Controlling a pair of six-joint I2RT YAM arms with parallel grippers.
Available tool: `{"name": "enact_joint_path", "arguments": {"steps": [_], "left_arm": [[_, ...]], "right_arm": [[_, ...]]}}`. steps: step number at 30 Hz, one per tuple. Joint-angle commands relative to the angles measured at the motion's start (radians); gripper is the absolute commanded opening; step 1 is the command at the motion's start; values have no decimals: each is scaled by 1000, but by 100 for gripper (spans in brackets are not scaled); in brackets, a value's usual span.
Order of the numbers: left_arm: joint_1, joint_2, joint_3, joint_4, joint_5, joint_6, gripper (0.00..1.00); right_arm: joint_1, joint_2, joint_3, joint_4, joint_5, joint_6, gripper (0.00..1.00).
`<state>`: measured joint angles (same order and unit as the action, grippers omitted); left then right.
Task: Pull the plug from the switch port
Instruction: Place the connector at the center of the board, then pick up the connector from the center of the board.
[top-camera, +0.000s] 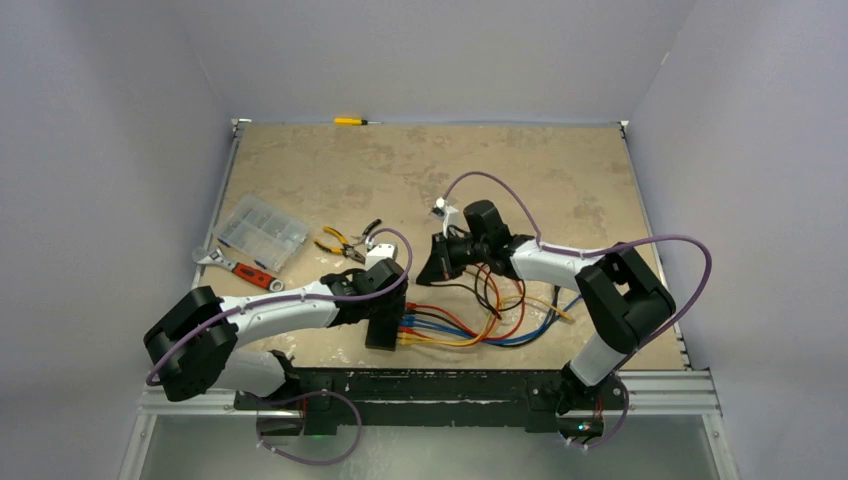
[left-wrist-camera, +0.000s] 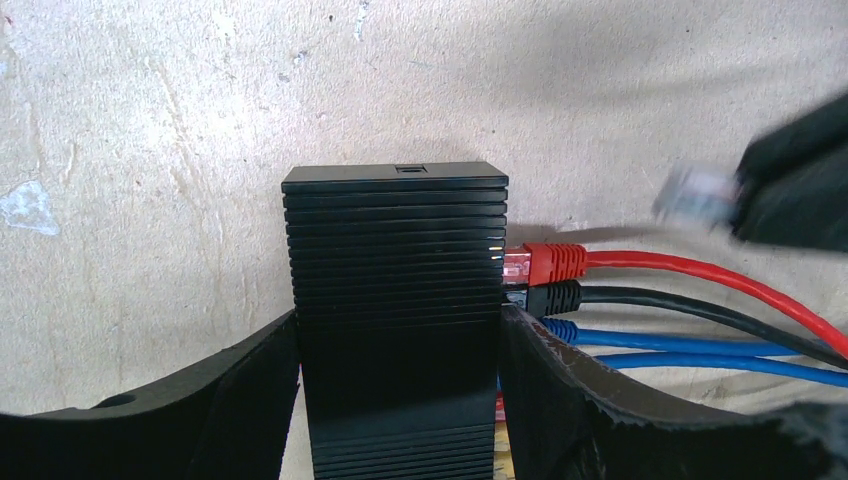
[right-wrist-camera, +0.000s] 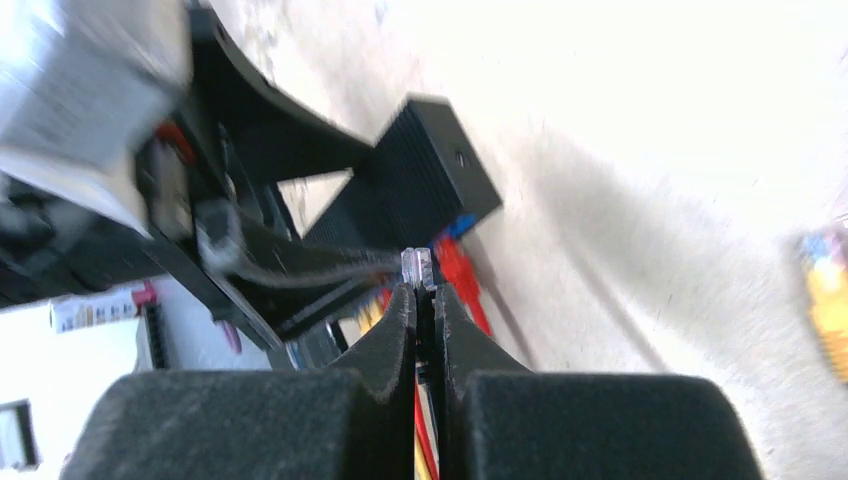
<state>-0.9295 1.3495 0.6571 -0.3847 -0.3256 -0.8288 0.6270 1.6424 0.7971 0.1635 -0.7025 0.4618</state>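
Note:
The black ribbed switch lies near the table's front edge. My left gripper is shut on the switch, one finger on each long side. Red, black and blue plugs sit in its sockets on the right. My right gripper is shut on a clear plug on a black cable. It holds the plug in the air, apart from the switch and up and to its right. The plug shows blurred in the left wrist view. In the top view the right gripper is just beyond the switch.
Red, blue, orange and black cables loop on the table right of the switch. A clear compartment box, a red-handled wrench and yellow pliers lie at the left. A yellow screwdriver lies at the back edge.

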Motion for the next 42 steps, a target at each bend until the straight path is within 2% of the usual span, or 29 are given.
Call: {"name": "enact_joint_path", "arguments": {"steps": [1, 7, 10, 12, 15, 17, 22, 28, 34, 42], "left_arm": [[15, -28, -52, -33, 12, 54, 37], [15, -46, -64, -8, 31, 57, 38], [15, -41, -68, -2, 32, 55, 39], [15, -35, -69, 3, 34, 53, 39], [15, -26, -68, 5, 33, 52, 40], [15, -18, -68, 8, 30, 53, 40], [15, 8, -58, 13, 27, 53, 40], [15, 29, -54, 30, 30, 55, 40], [14, 36, -50, 41, 37, 60, 40], [15, 39, -48, 41, 39, 62, 40]], "right_arm": [[-5, -38, 141, -65, 118, -42, 0], [-6, -88, 233, -157, 307, -88, 2], [-4, -112, 251, -209, 358, -106, 35], [-4, -129, 254, -240, 395, -120, 51], [-5, -162, 247, -289, 464, -133, 65], [-4, -185, 233, -317, 500, -139, 70], [-4, -243, 174, -384, 587, -125, 74], [-21, -359, 55, -428, 761, -15, 82], [-200, -463, -76, -390, 669, 20, 84], [-405, -567, -162, -367, 638, 59, 82]]}}
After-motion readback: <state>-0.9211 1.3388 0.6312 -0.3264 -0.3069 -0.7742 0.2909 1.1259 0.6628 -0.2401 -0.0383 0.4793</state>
